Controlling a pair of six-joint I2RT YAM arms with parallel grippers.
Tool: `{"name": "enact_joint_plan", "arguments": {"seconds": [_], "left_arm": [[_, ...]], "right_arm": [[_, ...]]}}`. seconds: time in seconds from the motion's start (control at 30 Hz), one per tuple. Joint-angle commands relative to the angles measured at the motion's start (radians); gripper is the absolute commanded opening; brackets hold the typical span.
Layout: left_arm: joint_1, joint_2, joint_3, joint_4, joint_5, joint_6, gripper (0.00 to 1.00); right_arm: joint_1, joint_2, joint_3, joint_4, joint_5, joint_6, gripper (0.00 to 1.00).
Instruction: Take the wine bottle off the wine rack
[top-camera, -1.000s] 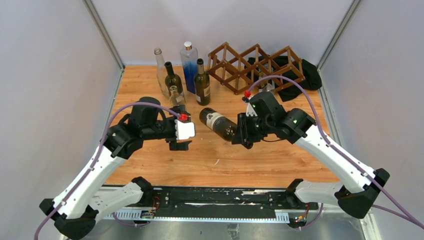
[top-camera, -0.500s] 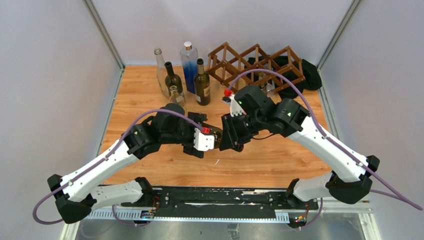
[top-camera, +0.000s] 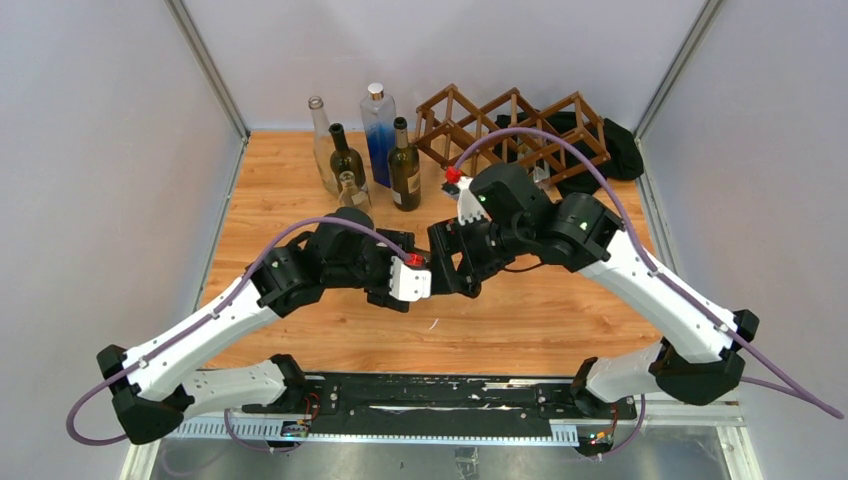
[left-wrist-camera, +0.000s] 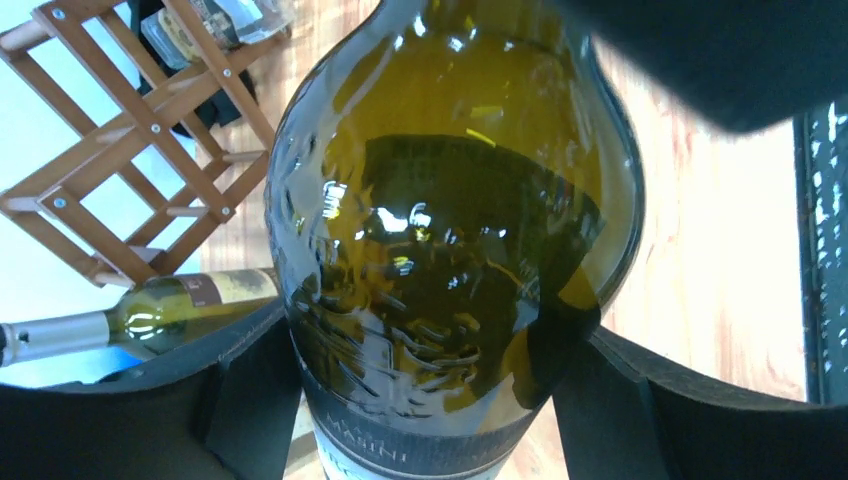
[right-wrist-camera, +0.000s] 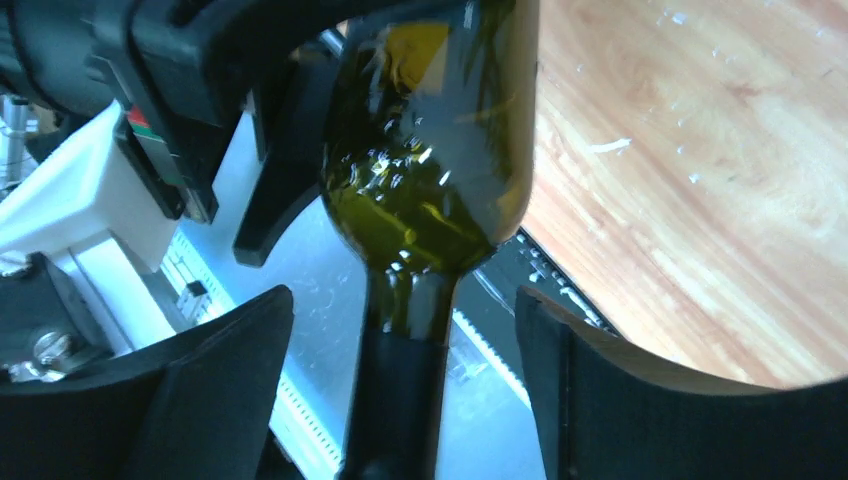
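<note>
The wine bottle (left-wrist-camera: 450, 250) hangs over the bench (top-camera: 560, 320) at frame centre, well off the wine rack (top-camera: 515, 125) in the upper right. The left hand (left-wrist-camera: 425, 400) is clamped on its body. The right hand (right-wrist-camera: 400, 340) is open around the neck, not gripping it. With only one grip on smooth glass, the bottle could slip or sag neck-down. Standing bottles (top-camera: 365, 150) crowd the upper left, while bare wood lies open at lower right.

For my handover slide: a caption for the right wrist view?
Wine bottle neck free inside the open right gripper, its body clamped by the left gripper.
</note>
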Motion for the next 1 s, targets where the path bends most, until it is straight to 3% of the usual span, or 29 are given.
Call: {"name": "enact_joint_plan", "arguments": {"seconds": [0.0,0.3,0.53,0.73,0.97], "left_arm": [[-0.002,-0.008,0.063,0.09,-0.032,-0.14,0.0],[0.17,0.004,0.165,0.21,0.168,-0.65,0.0],[0.239,0.017,0.245,0.305,0.253,-0.932,0.0],[0.269,0.03,0.325,0.347,0.351,-1.045,0.0],[0.273,0.001,0.346,0.36,0.408,-1.08,0.0]], "right_arm": [[0.011,-0.107,0.002,0.12,0.048,-0.033,0.91],[-0.012,-0.347,-0.121,0.299,0.246,-0.073,0.95],[-0.012,-0.418,-0.245,0.433,0.224,-0.113,0.96],[-0.012,-0.441,-0.366,0.65,0.166,-0.172,0.96],[-0.012,-0.382,-0.286,0.725,0.107,-0.23,0.97]]}}
